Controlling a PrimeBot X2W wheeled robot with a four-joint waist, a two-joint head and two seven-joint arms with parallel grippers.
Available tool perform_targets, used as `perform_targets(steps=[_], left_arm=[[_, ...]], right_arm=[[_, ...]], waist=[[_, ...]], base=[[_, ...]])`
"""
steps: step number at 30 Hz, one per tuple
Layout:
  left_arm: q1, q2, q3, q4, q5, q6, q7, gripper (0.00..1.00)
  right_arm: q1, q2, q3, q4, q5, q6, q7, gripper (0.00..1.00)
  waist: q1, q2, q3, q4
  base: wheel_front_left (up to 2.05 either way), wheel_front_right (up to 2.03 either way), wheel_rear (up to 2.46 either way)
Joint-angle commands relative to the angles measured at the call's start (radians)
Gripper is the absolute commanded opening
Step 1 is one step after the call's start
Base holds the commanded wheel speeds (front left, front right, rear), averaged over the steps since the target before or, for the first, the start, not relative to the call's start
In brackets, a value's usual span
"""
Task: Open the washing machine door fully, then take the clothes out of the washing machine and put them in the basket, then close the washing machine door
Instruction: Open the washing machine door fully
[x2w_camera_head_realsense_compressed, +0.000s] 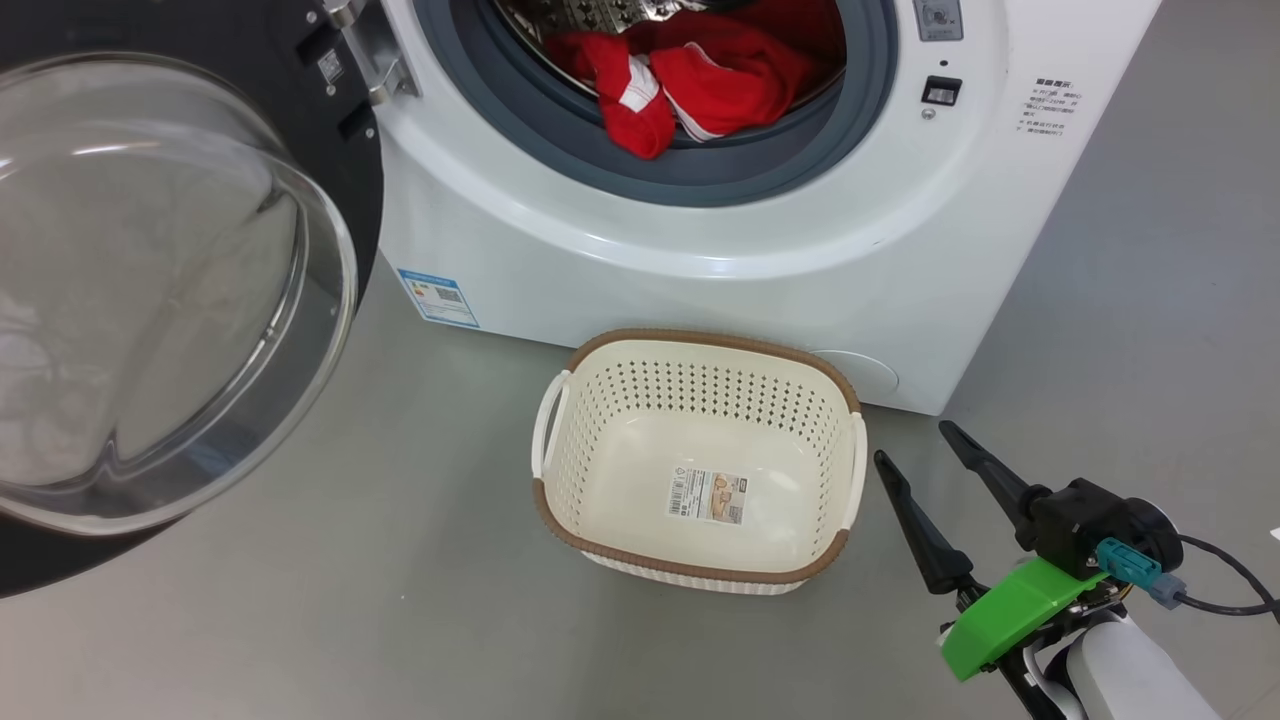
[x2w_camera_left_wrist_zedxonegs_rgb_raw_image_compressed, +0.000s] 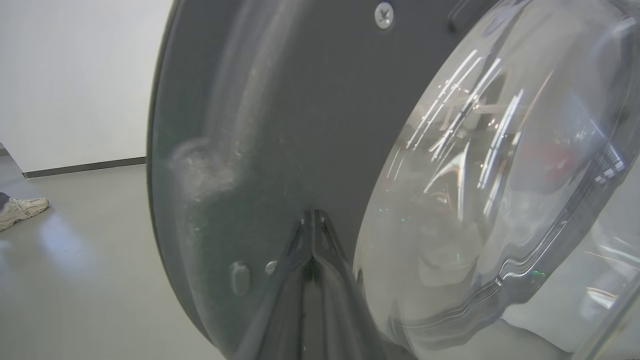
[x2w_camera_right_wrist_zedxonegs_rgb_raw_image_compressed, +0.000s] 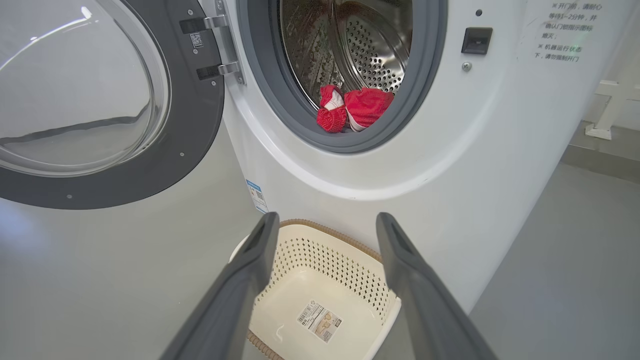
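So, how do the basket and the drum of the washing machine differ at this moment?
The basket is cream plastic; the drum is shiny steel. The basket holds just a paper label; the drum holds the red clothes. The basket opens upward on the floor; the drum opens sideways. Both have perforated walls.

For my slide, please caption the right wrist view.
Open fingers frame the basket; red clothes lie in the washing machine.

Closed left claw (x2w_camera_left_wrist_zedxonegs_rgb_raw_image_compressed: 312, 217) at washing machine door (x2w_camera_left_wrist_zedxonegs_rgb_raw_image_compressed: 300, 100)
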Motion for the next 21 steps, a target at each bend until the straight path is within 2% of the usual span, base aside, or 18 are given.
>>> perform_targets(steps=[1, 10, 17, 20, 21], left_arm=[[-0.037, 0.066, 0.042, -0.014, 0.011, -0.009, -0.009, 0.0], [-0.011, 0.032, 0.082, -0.029, 0.02, -0.041, -0.009, 0.0], [0.066, -0.032, 0.098, -0.113, 0.025, -0.053, -0.009, 0.0], [0.111, -0.073, 0.087, -0.166, 0.023, -0.054, -0.009, 0.47], [0.128, -0.087, 0.077, -0.184, 0.019, -0.054, -0.009, 0.72]], right_arm=[[-0.017, 0.0, 0.019, -0.021, -0.006, 0.002, -0.012, 1.0], [-0.018, 0.001, 0.021, -0.023, -0.007, 0.002, -0.012, 1.0], [-0.012, 0.0, 0.018, -0.026, -0.005, 0.002, -0.012, 1.0], [-0.005, 0.001, 0.012, -0.028, -0.004, 0.002, -0.012, 1.0], [-0.002, 0.002, 0.01, -0.029, -0.004, 0.002, -0.012, 1.0]], waist=[[0.0, -0.0001, -0.001, 0.002], [0.0, -0.0001, -0.019, 0.014], [0.0, -0.0001, -0.04, 0.025], [0.0, -0.0001, -0.052, 0.03], [0.0, -0.0001, -0.058, 0.03]], base=[[0.0, 0.0, 0.0], [0.0, 0.0, 0.0], [0.0, 0.0, 0.0], [0.0, 0.0, 0.0], [0.0, 0.0, 0.0]])
